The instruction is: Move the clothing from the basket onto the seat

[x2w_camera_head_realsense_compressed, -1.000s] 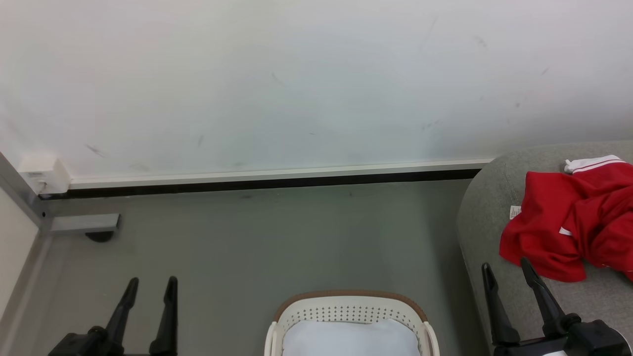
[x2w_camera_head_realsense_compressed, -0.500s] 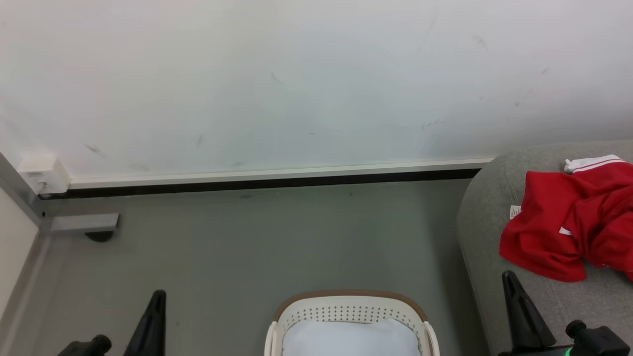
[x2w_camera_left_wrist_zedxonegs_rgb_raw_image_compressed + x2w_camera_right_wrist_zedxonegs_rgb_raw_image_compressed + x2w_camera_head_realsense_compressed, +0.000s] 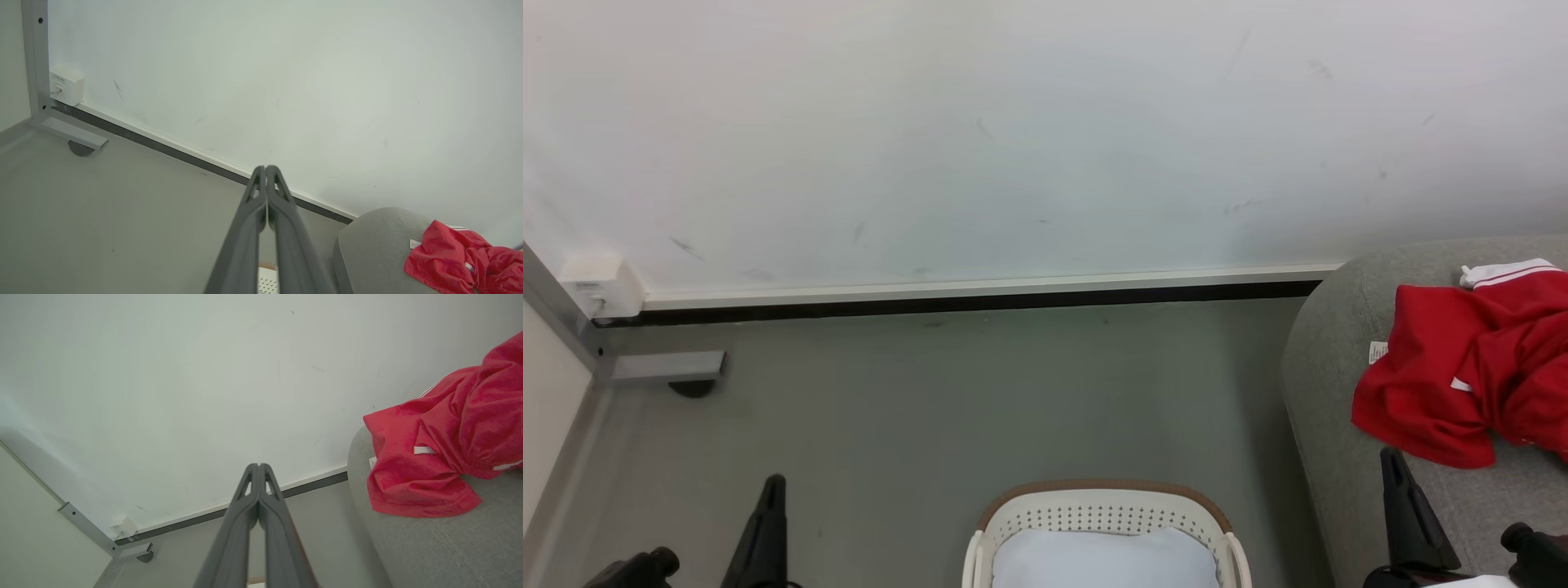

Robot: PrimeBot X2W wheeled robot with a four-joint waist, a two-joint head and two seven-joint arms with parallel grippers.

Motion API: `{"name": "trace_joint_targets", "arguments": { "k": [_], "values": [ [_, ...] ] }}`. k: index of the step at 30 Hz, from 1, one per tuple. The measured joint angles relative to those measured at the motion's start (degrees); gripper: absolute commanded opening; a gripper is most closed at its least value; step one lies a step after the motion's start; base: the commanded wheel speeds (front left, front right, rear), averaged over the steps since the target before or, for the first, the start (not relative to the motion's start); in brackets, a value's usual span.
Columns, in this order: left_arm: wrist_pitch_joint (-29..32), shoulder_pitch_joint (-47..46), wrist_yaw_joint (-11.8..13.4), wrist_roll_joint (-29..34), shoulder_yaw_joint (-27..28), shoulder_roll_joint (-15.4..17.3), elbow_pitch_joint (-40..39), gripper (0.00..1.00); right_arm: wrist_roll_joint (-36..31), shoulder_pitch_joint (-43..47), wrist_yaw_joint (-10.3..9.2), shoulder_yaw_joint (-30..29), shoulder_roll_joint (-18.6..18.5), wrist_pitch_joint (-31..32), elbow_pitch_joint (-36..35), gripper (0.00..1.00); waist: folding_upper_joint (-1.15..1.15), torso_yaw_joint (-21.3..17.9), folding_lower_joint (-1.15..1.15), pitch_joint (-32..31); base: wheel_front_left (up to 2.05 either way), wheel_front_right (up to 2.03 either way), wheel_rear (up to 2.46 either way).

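Note:
The red clothing lies crumpled on the grey seat at the right, with white striped trim and a small label at its edge; it also appears as clothing and clothing in the wrist views. The white basket with a brown rim stands at the bottom centre, holding a pale white-blue pad. My left gripper is shut and empty at the lower left, over the floor. My right gripper is shut and empty at the lower right, over the seat's front, just below the clothing.
A white wall with a dark baseboard runs behind the grey floor. A grey metal frame foot and a small white box sit in the far left corner.
Both grippers have closed from open to shut and drawn down toward the bottom edge of the head view. The clothing and basket lie as before.

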Motion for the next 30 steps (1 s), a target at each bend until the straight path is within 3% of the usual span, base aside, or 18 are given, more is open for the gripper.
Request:
{"name": "trace_joint_targets", "arguments": {
  "k": [30],
  "values": [
    [5.8, -2.8, 0.1, -21.8, 1.7, -1.4, 1.8, 0.00, 24.1, -1.8, 0.00, -1.9, -1.3, 4.7, 1.6, 0.00, 0.00, 0.8, 0.00, -0.1, 0.00, 0.00, 0.00]
  ]
}}
